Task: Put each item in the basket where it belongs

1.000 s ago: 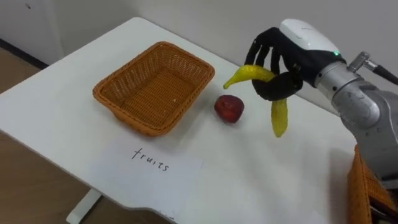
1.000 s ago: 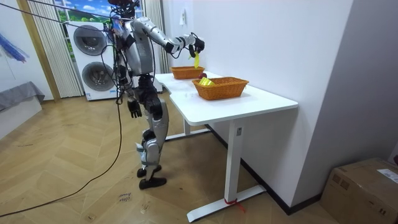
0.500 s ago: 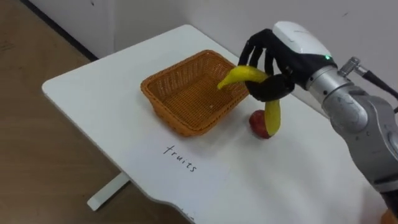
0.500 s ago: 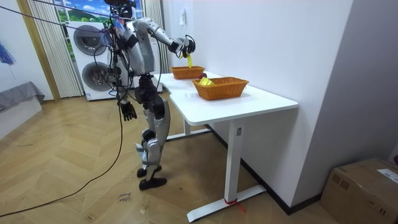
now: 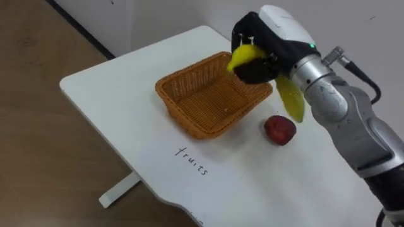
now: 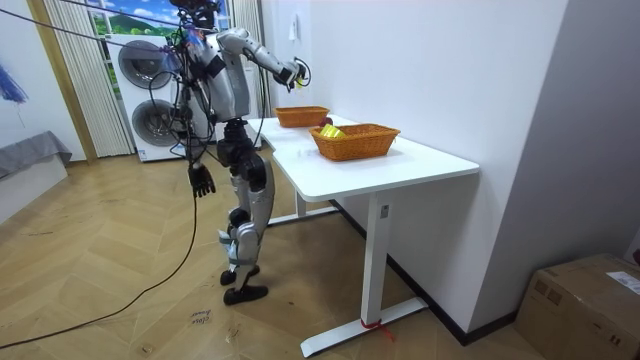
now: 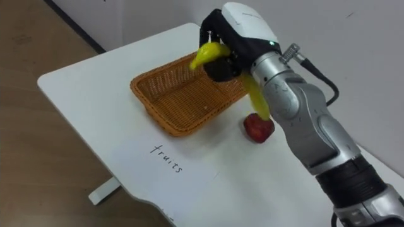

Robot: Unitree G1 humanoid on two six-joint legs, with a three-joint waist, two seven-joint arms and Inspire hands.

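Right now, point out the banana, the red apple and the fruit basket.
banana (image 5: 291, 101), left eye view, on its lower half below the hand.
red apple (image 5: 279, 129), left eye view, on its middle.
fruit basket (image 5: 186, 120), left eye view, on its front wall.

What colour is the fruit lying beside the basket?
The fruit is red; left eye view shows it best.

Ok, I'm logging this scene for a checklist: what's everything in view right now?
table: one, white, by the wall
fruit basket: one, orange-brown wicker, on the table
second basket: one, orange-brown wicker, same table, yellow things inside
banana: one, yellow, held over the fruit basket's far rim
apple: one, red, on the table beside the fruit basket
paper label: one, white, before the fruit basket
washing machines: two, white, stacked
cardboard box: one, brown, on the floor
right robot hand: curled round the banana
left robot hand: hanging at its side
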